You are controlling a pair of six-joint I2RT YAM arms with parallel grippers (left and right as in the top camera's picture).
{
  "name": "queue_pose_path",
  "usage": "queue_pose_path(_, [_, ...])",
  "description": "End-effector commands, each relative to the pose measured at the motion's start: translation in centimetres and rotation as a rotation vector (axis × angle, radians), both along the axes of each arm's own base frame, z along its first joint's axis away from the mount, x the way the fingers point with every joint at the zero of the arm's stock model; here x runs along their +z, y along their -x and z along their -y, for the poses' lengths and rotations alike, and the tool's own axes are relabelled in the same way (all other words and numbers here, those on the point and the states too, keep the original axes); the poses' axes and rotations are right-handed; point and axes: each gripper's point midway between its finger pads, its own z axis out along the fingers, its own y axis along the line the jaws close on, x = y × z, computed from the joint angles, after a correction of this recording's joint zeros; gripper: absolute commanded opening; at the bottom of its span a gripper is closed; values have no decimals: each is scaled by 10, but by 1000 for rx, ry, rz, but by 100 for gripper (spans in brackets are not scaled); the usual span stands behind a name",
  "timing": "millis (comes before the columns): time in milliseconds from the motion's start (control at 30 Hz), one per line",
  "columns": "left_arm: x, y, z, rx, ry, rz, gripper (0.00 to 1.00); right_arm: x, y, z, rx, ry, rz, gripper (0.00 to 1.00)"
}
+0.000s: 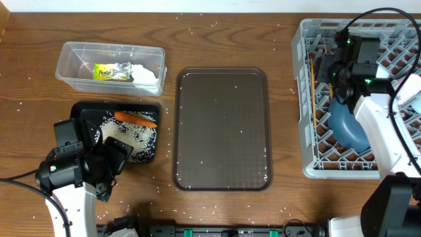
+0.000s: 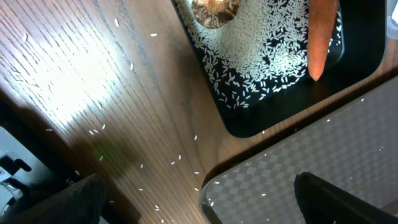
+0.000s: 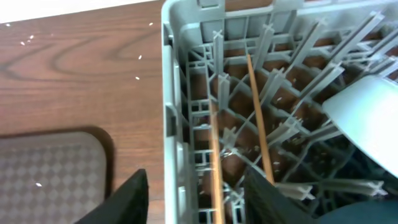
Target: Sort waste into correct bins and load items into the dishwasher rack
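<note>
1. The right gripper hangs low over the large square grey plastic lattice rack. Its jaws are apart and grip nothing. One of the pair of thin wooden chopsticks passes under the gap between its fingers, so a lift that is not straight up could hook that stick and flick it out.
2. The sticks lie loose across the pegs near the rack's left wall. Being so thin, they could slip through the lattice if nudged.
3. The large round blue plate leans on edge just beside them, and a sideways swing of the arm could topple it.
4. The left gripper, wide open and empty, hovers where the shallow black rectangular tray nears the flat brown serving tray. Dropping there could scatter the white rice grains.
5. The chopsticks look plain, straight and light brown. They are not quite parallel and spread slightly at the near end.
</note>
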Motion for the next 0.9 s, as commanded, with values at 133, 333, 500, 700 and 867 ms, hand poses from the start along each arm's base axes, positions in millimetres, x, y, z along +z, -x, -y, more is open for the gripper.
queue_pose_path(133, [1, 2, -3, 3, -14, -2, 98, 12, 16, -10, -33, -88, -22, 88])
queue_pose_path(333, [1, 2, -3, 3, -14, -2, 98, 48, 66, -30, 1, -212, -58, 99])
queue_pose_path(500, [1, 2, -3, 3, -14, -2, 98, 55, 133, -34, -28, -234, -157, 99])
queue_pose_path(700, [1, 2, -3, 3, -14, -2, 98, 26, 203, -50, -8, -217, -168, 99])
queue_pose_path(867, [1, 2, -3, 3, -14, -2, 98, 4, 241, -23, -234, -240, -63, 99])
